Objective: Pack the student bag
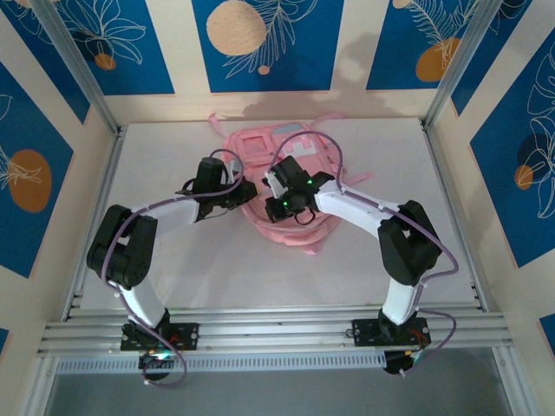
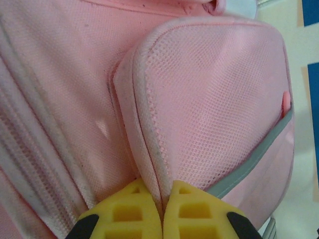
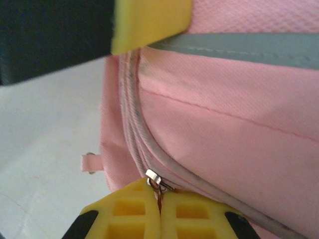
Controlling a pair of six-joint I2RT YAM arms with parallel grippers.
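The student bag (image 1: 299,146) lies flat at the middle back of the table, pink with a white-pink patch. My left gripper (image 1: 247,196) is at its left edge. In the left wrist view its yellow fingers (image 2: 162,201) are shut on the piped seam of the bag's mesh pocket (image 2: 214,94). My right gripper (image 1: 270,192) reaches in from the right. It (image 3: 160,196) is shut on the metal zipper pull (image 3: 154,177) at the bag's (image 3: 229,129) lower edge, below a grey stripe (image 3: 239,50).
A yellow finger of the left gripper (image 3: 149,22) sits close ahead of the right gripper. A small pink strap loop (image 3: 92,163) sticks out over the white table (image 1: 173,260). Frame posts and patterned walls enclose the table; thin straps (image 1: 325,238) trail from the bag's far edge.
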